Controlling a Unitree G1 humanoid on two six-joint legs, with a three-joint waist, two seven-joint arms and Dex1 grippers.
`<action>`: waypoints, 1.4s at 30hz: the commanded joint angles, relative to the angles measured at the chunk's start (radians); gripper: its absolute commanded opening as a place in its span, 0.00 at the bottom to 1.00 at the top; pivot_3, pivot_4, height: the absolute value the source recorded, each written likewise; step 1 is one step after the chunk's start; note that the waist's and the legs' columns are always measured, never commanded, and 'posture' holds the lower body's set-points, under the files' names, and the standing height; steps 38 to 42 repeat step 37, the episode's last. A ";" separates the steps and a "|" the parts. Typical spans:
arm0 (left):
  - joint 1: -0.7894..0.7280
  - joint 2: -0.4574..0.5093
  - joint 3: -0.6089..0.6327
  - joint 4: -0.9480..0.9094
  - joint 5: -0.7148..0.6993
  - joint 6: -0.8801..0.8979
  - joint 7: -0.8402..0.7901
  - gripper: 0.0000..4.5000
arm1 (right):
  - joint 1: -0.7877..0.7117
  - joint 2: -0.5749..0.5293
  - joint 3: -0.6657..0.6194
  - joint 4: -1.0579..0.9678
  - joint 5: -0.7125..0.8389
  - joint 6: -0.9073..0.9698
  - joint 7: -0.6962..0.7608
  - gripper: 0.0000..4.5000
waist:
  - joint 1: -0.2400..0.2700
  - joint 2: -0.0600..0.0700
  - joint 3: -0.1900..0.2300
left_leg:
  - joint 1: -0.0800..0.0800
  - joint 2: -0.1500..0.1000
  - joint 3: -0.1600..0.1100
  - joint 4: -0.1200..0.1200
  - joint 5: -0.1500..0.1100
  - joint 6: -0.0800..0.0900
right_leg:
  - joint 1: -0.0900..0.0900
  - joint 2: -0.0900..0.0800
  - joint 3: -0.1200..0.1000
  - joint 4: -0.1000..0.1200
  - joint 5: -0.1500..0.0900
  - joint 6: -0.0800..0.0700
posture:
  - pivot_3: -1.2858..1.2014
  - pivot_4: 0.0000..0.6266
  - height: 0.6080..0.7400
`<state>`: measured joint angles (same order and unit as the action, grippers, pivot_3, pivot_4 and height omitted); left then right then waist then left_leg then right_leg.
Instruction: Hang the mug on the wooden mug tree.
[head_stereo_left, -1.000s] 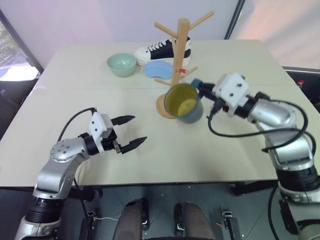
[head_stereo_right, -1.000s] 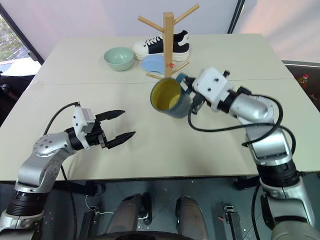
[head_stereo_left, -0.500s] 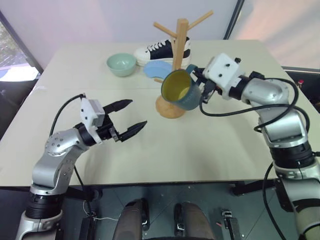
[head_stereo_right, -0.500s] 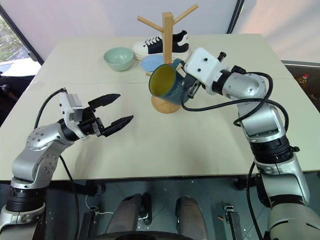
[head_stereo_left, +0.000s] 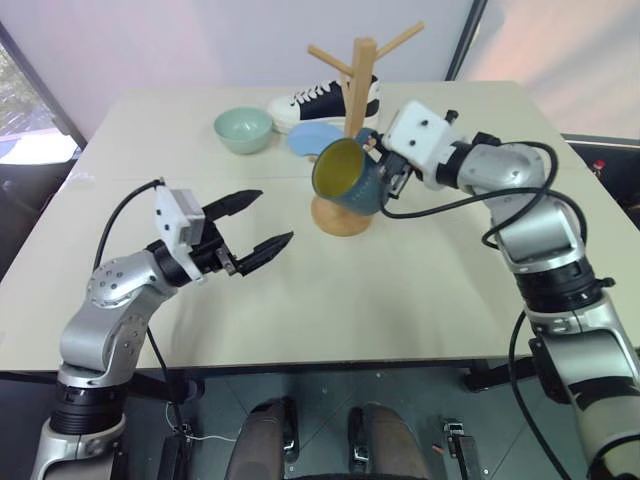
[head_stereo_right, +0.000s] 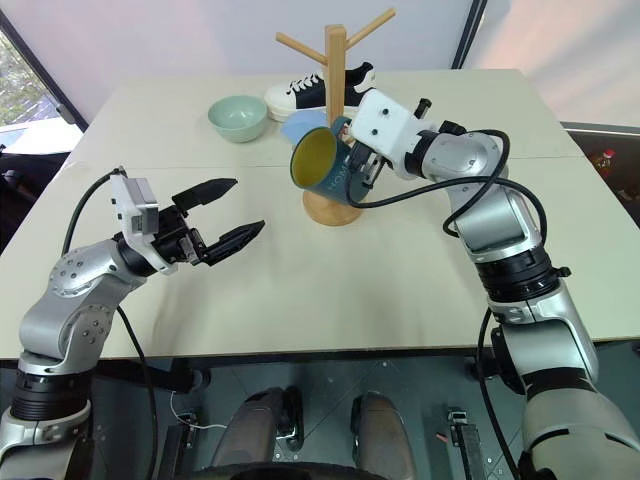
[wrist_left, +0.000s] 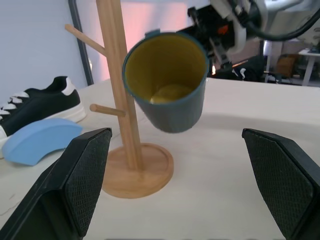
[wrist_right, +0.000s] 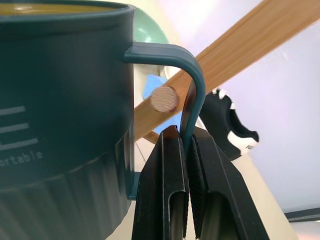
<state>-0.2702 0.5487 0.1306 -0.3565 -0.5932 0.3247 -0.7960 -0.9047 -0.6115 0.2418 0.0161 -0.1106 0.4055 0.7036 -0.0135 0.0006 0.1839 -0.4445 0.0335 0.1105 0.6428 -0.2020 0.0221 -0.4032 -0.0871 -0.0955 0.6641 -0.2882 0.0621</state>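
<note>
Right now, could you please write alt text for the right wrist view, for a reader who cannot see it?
The right pincer, shut, pinches the loop handle of the dark teal-blue cylindrical mug, with the round tip of a light wooden mug tree peg lined up with the handle's opening. A black-and-white sneaker lies behind.

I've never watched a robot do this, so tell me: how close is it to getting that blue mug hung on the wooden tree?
Done: the right gripper is shut on the handle of the mug, which is lifted off the table beside the wooden mug tree. In hand: a peg's end shows inside the handle loop. Left: seat the handle on the peg and let go. The left gripper hangs open, apart.
</note>
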 joint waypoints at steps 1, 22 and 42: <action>-0.010 -0.002 0.004 -0.035 -0.005 -0.007 0.006 1.00 | -0.041 0.003 -0.018 -0.008 -0.018 -0.011 -0.002 0.07 | 0.000 0.000 0.000 | 0.000 0.000 0.000 0.000 0.000 0.000 | 0.000 0.000 0.000 0.000 0.000 0.000 | 0.52 0.24 0.93; 0.053 -0.084 0.090 0.168 0.147 -0.107 0.233 1.00 | 0.338 -0.011 -0.472 -0.154 0.354 0.005 0.036 0.66 | -0.001 -0.001 0.000 | 0.000 0.000 -0.001 0.000 -0.001 0.002 | 0.001 0.000 0.000 -0.001 0.000 0.000 | 0.52 0.24 0.93; 0.176 -0.171 0.144 0.349 0.293 -0.268 0.413 1.00 | 0.584 0.209 -0.471 0.131 0.419 -0.247 0.001 0.66 | 0.001 -0.001 0.001 | 0.000 0.001 -0.001 0.001 -0.003 -0.001 | 0.000 -0.001 0.000 -0.001 0.000 -0.001 | 0.52 0.24 0.93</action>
